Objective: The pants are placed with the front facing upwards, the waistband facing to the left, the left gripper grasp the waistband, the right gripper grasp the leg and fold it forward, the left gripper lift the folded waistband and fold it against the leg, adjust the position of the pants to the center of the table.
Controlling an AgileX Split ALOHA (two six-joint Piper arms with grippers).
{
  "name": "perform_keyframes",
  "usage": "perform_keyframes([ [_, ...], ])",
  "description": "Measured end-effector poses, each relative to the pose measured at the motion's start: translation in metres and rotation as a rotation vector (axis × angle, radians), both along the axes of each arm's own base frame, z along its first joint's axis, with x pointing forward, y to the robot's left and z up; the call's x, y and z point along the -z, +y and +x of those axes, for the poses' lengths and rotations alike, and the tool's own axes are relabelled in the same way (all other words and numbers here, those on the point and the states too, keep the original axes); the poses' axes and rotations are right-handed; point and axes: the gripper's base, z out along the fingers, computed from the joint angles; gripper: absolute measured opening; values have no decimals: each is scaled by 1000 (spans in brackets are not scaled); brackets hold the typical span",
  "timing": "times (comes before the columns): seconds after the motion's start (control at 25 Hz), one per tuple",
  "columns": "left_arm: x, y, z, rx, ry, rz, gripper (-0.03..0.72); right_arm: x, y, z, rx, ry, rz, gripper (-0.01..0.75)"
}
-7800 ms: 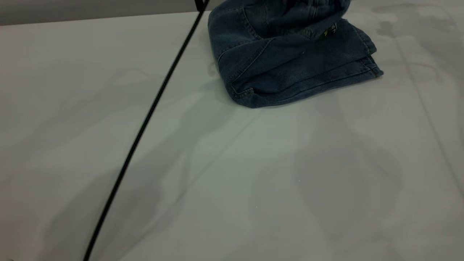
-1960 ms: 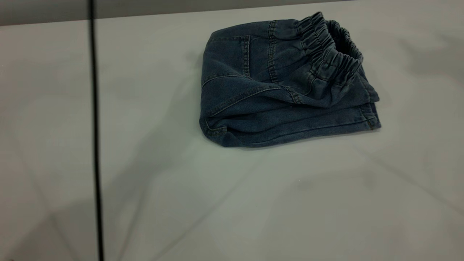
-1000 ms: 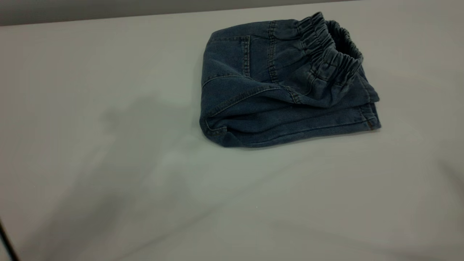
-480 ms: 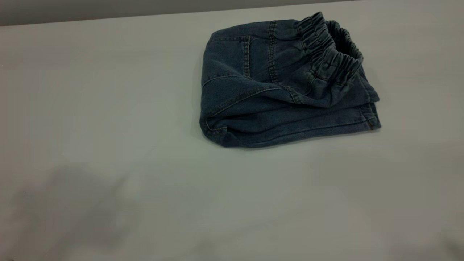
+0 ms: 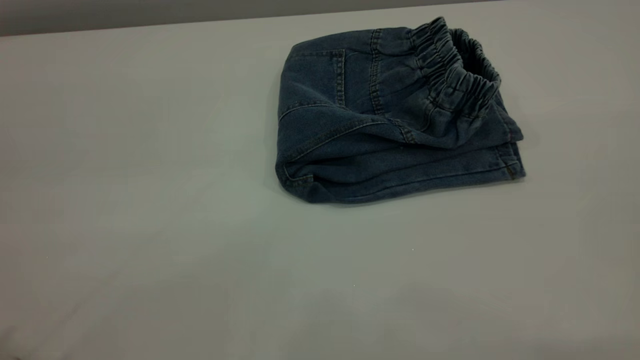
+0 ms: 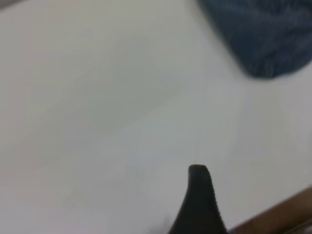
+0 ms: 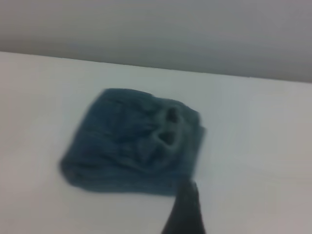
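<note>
Pale grey desk (image 5: 150,200) fills my exterior feed, with the pants (image 5: 390,115) folded into a compact bundle toward its far edge, waistband (image 5: 457,75) on top at the bundle's right end. Each wrist feed shows one black fingertip clear of the pants; I cannot tell either gripper's state.

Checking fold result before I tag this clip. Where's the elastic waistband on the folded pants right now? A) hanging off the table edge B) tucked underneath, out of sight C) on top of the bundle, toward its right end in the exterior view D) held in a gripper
C: the waistband sits gathered on top of the folded pants, at the right end, with no gripper touching it and the bundle lying fully on the table.
</note>
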Motion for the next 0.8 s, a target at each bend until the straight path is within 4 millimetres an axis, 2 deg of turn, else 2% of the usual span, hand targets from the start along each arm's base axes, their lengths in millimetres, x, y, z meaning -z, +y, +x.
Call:
perform_keyframes([
  [0.2,31,14,-22,-4,4,-1,509,42,-8,-11,96,-27,-30,518],
  [0.4,47,21,-33,-5,-6,-11,509,76,-11,-8,119,22,-37,518],
  [0.48,49,23,-35,-13,-10,-22,509,83,-11,-5,128,42,-28,518],
  [0.8,71,27,-43,11,-78,-58,509,83,-12,-4,138,41,-21,518],
])
